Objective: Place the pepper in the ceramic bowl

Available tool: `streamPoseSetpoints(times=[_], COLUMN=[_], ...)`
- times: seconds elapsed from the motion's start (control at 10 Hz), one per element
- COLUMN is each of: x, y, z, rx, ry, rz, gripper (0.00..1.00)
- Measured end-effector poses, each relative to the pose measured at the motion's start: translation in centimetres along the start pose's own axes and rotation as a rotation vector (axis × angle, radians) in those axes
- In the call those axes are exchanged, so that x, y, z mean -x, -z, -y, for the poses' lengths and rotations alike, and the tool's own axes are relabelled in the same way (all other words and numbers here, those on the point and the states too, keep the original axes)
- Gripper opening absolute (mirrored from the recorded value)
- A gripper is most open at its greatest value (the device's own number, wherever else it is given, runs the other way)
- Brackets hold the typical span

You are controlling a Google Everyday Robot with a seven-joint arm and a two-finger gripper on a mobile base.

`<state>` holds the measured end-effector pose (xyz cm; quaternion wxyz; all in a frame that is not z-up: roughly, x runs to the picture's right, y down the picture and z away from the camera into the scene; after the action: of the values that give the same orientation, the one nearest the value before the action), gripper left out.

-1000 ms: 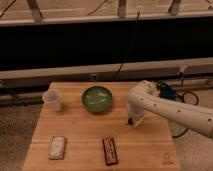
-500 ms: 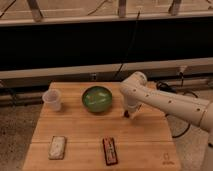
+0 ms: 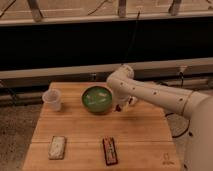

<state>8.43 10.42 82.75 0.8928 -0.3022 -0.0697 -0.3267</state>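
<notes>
— What lies nearest, along the front edge of the bench (image 3: 145, 142)?

— Two flat things. A pale rectangular packet (image 3: 57, 147) sits near the front left corner. A dark red packet (image 3: 110, 150) lies near the middle of the front edge, its long side running front to back. They are well apart from each other.

— Do they block anything?

— No. Both lie low, well apart from the bowl and the arm. From the red packet to the right edge there is only bare wood, and a broad bare strip of wood also crosses the middle of the bench.

— And farther back?

— A translucent plastic cup (image 3: 52, 100) stands upright near the left edge. The ceramic bowl (image 3: 97, 99) sits about midway along the far edge, with a clear gap between it and the cup.

— Where is the gripper?

— The gripper (image 3: 121, 106) is just beside the right side of the bowl's rim, pointing down. The white arm (image 3: 155, 95) reaches in over the right edge and bends near the far edge, so it covers the far right part of the bench.

— Released or clenched?

— I cannot tell. A small dark red bit shows at its tip, which looks like the pepper (image 3: 119, 107). It is outside the bowl, right next to the rim.

— Beyond the bench?

— A dark wall with a pale ledge and some cables.
</notes>
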Motion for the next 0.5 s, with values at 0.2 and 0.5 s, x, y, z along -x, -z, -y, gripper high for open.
streamPoseSetpoints(times=[0.2,0.5], x=[0.4,1.5], y=[0.4,0.9], z=[1.7,4.8], rx=[0.002,0.003], ry=[0.016,0.044], rz=[-0.013,-0.017], gripper=[0.00,0.00])
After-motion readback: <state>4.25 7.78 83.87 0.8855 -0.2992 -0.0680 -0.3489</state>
